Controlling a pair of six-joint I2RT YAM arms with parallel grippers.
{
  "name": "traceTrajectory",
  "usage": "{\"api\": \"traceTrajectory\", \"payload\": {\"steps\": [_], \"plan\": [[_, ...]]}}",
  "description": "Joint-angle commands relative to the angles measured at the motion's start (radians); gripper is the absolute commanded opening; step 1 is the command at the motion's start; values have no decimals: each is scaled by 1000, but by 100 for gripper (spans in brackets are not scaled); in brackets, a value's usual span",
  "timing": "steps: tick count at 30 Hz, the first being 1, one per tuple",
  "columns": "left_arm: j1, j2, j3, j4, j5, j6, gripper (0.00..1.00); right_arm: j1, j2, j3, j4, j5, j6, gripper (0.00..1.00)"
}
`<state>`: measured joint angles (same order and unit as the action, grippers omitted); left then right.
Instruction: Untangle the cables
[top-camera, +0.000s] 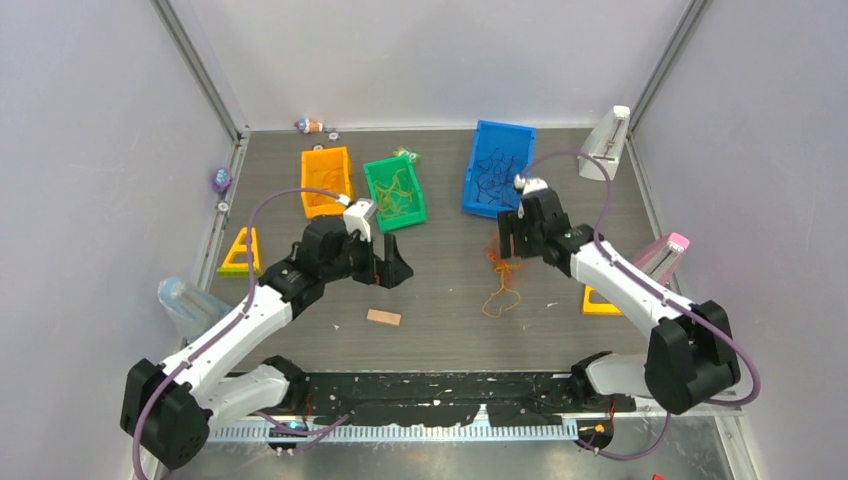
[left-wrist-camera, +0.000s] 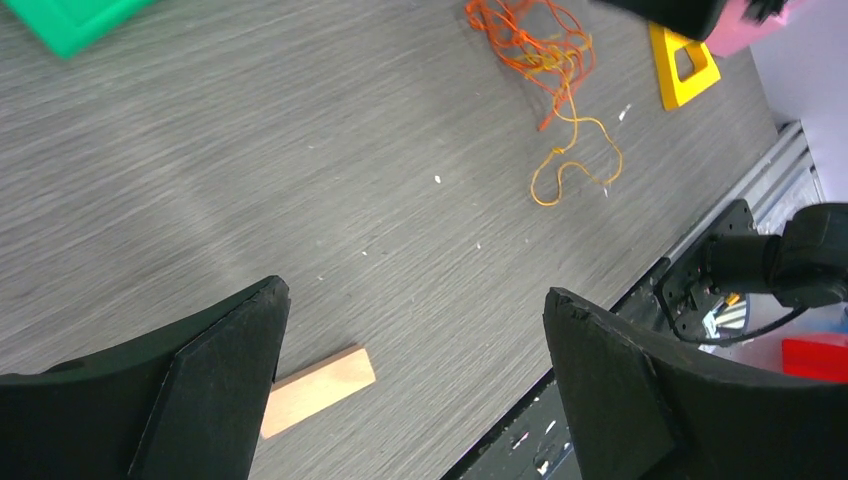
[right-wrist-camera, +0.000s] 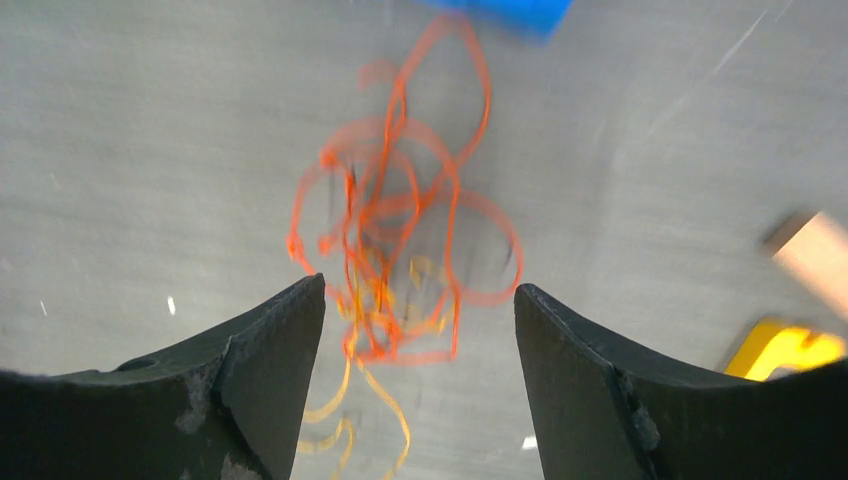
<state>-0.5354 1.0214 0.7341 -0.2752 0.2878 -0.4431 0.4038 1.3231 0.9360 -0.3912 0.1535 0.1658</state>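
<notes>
Top view: the orange-and-yellow cable tangle (top-camera: 499, 272) lies loose on the table (top-camera: 440, 300), just in front of the right end effector (top-camera: 512, 245), which hangs over its far end. The left end effector (top-camera: 392, 262) sits well off to the left, near a wooden block (top-camera: 383, 317). Step looks like approach for the first grab, nothing separated yet. Bins at the back: the orange bin (top-camera: 326, 182) holds orange-yellow strands, the green bin (top-camera: 394, 192) yellowish ones, the blue bin (top-camera: 498, 167) dark ones. Left wrist: fingers wide apart and empty, bare table between them, the block by the left finger, the tangle far up-frame. Right wrist: blurred. Fingers apart, not on anything, with the orange loops centred in the gap and the yellow strand trailing underneath. Next move, as I read it: right drops and pinches one orange loop only, left comes over to pin or pull the yellow. Risk is grabbing both colours at once.
</notes>
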Motion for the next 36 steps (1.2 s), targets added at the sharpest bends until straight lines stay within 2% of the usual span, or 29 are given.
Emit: {"api": "traceTrajectory", "payload": {"steps": [1,5,10,12,13,19,21,22,23,24,25,27,30,33,36], "plan": [[-48,-3,-53,169,24,-17,98,1,-105,-158,42,-124,119,75],[-81,32,-73,225,39,-23,97,9,-101,-257,80,-200,147,73],[-91,50,-76,251,47,-16,97,45,-41,-306,194,-287,176,60],[-91,51,-81,257,46,-14,97,84,1,-290,223,-296,196,49],[-92,53,-82,257,44,-13,97,114,13,-278,235,-314,213,40],[-89,103,-59,246,47,-7,97,252,34,-251,375,-422,317,9],[-90,124,-43,239,47,-11,97,267,13,-248,383,-450,336,6],[-90,135,-36,241,50,-12,96,269,-9,-249,381,-466,340,7],[-90,147,-29,244,59,-13,96,269,-32,-250,376,-472,340,27],[-90,161,-23,246,68,-14,96,270,-44,-248,339,-471,337,40],[-90,175,-17,248,77,-13,95,270,-72,-241,325,-463,324,59],[-90,206,-4,250,85,-8,94,270,-115,-232,243,-419,302,67],[-90,258,31,241,83,-12,93,266,-164,-209,161,-317,271,68],[-91,321,63,251,104,-35,87,252,-194,-201,113,-231,250,67],[-95,367,81,269,126,-63,82,214,-181,-195,106,-186,234,60]]}}
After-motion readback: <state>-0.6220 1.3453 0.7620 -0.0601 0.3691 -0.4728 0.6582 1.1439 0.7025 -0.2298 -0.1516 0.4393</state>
